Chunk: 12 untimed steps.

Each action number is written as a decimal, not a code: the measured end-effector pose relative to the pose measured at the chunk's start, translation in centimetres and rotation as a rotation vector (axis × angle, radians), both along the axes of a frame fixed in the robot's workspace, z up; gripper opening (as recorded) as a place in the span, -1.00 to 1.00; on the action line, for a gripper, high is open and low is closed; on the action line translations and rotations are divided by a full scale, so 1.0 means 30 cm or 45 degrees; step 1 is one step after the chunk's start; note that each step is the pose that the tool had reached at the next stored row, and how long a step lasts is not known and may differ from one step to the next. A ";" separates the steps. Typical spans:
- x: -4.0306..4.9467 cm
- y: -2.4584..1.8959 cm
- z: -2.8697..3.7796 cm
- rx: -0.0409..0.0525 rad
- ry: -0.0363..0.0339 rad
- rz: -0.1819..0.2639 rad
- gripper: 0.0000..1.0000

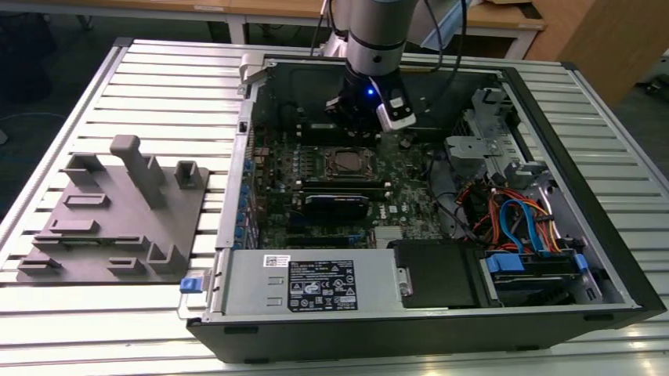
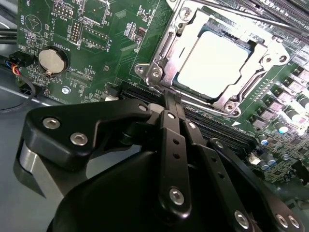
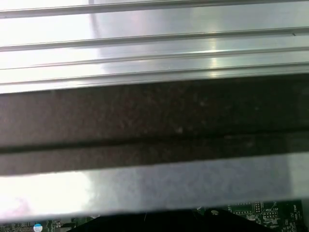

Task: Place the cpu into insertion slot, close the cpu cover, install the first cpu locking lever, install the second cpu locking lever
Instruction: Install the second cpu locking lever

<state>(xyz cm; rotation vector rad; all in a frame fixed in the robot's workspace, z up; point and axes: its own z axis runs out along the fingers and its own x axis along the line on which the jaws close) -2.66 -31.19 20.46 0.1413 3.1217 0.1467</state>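
The cpu (image 2: 215,63), with its pale silvery top, lies in the insertion slot (image 1: 345,162) on the green motherboard (image 2: 96,43). The cpu cover (image 2: 164,48) lies flat over it as a metal frame around its top. A thin metal lever rod (image 2: 251,14) runs along one side of the socket. My gripper (image 2: 170,96) is shut with its black fingers pressed together. Its tips are right at the socket's corner, by a cover screw (image 2: 155,72). Nothing shows between the fingers. In the exterior view the gripper (image 1: 361,129) hangs inside the case just behind the socket.
The open computer case (image 1: 585,196) stands on a slatted metal table (image 1: 168,78). Coloured cables (image 1: 512,219) and a drive cage fill the exterior view's right. A grey fixture (image 1: 115,211) lies on the exterior view's left. Long black memory slots (image 2: 217,128) and a coin battery (image 2: 50,60) flank the socket.
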 end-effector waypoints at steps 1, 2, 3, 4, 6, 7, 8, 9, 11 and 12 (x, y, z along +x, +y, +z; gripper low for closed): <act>0.000 -0.001 0.000 0.000 0.0000 0.000 -0.80; 0.000 -0.001 0.000 0.000 0.0000 0.000 -0.80; 0.000 -0.002 0.000 0.000 -0.0001 0.000 -0.80; 0.000 -0.003 0.000 0.000 0.0000 0.000 -0.80; 0.000 -0.007 0.000 0.000 0.0000 0.000 -0.80; 0.000 -0.010 0.000 0.000 0.0000 0.000 -0.80; 0.000 -0.013 0.000 0.000 0.0000 0.000 -0.80; 0.000 -0.014 0.000 0.000 -0.0001 0.000 -0.80; 0.000 -0.014 0.000 0.000 -0.0001 0.000 -0.80; 0.000 -0.014 0.000 0.000 0.0000 0.000 -0.80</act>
